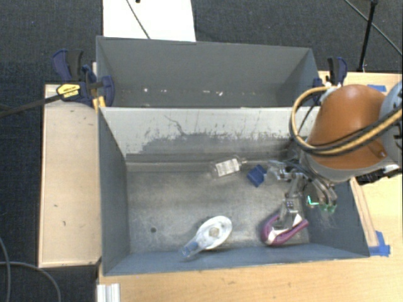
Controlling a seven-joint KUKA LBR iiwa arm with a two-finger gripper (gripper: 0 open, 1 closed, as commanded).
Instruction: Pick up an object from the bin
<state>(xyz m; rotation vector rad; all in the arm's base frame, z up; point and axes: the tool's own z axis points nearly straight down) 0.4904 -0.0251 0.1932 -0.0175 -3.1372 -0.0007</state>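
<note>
Where the back wall of the grey metal bin slopes down to its floor, scuffs and pale scratches mark the metal. Toward the middle, near the front wall, lies a white roundish plastic thing with a clear stub of a handle; what kind of thing it is cannot be made out. Behind it and a little to the right, close to the back wall, sits a small silvery crinkled packet, and any print on it is too small to read. Just right of that rests a small dark blue block, its far edge hard to separate from the robot's metal parts beside it.

Further right, near the front right corner, lies a curved purple and white plastic thing, with no readable label. The gripper stands over its upper end and covers part of it. Whether the gripper is clenched, released or grasping this thing cannot be told. Above, the arm's rounded orange cover, looped by black and yellow cables, hides the bin's right wall.
</note>
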